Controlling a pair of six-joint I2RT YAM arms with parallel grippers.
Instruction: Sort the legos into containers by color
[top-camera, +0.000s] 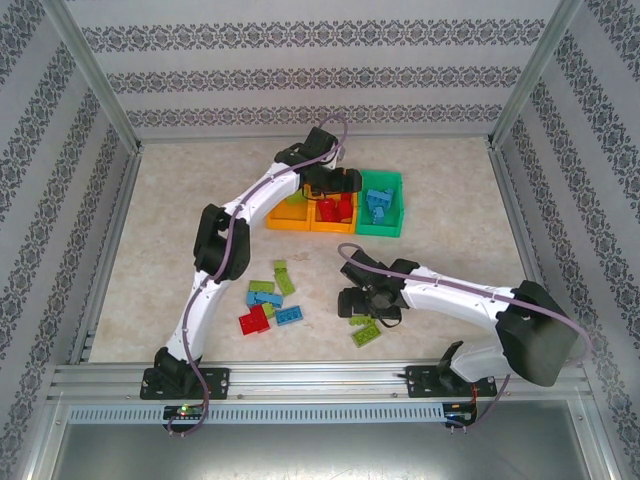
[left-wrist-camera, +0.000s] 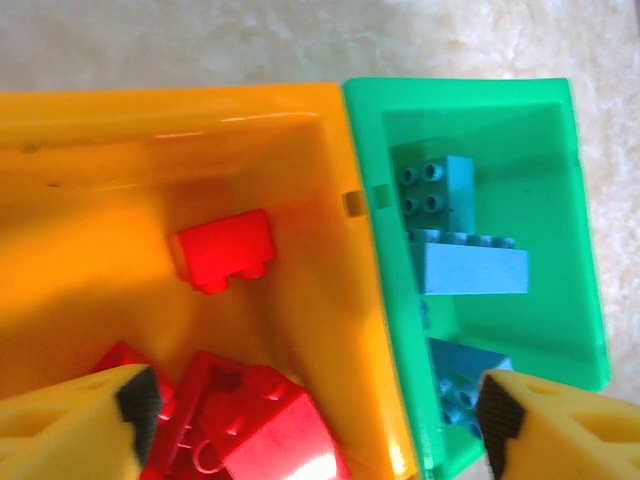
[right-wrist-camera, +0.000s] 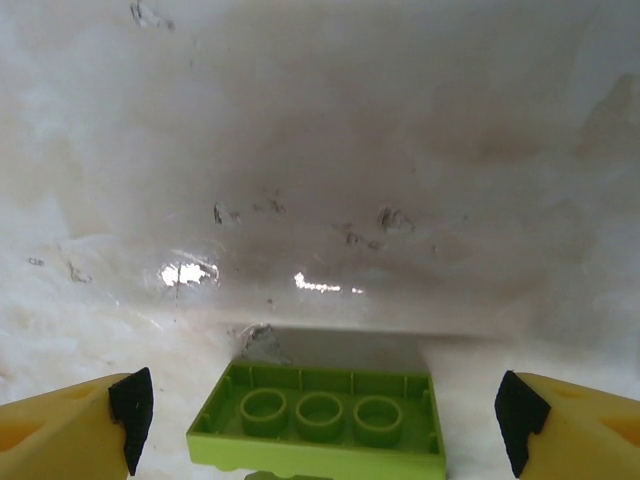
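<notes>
Red bricks (left-wrist-camera: 222, 250) lie in the orange bin (left-wrist-camera: 100, 150) directly under the left hand (left-wrist-camera: 315, 425), whose fingers stand wide apart with nothing between them. Blue bricks (left-wrist-camera: 465, 265) sit in the green bin (left-wrist-camera: 565, 200) beneath one fingertip. The right hand (right-wrist-camera: 322, 430) is spread too, low over the tabletop (right-wrist-camera: 320, 150). A lime brick (right-wrist-camera: 320, 425) lies underside-up between its fingers, touching neither.

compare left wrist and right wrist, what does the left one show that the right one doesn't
Left wrist, not right: an orange bin holding red legos, joined to a green bin holding blue legos. Right wrist, not left: a lime green lego lying underside up. Both: left fingers or right fingers open at the bottom corners, pale table behind.
</notes>
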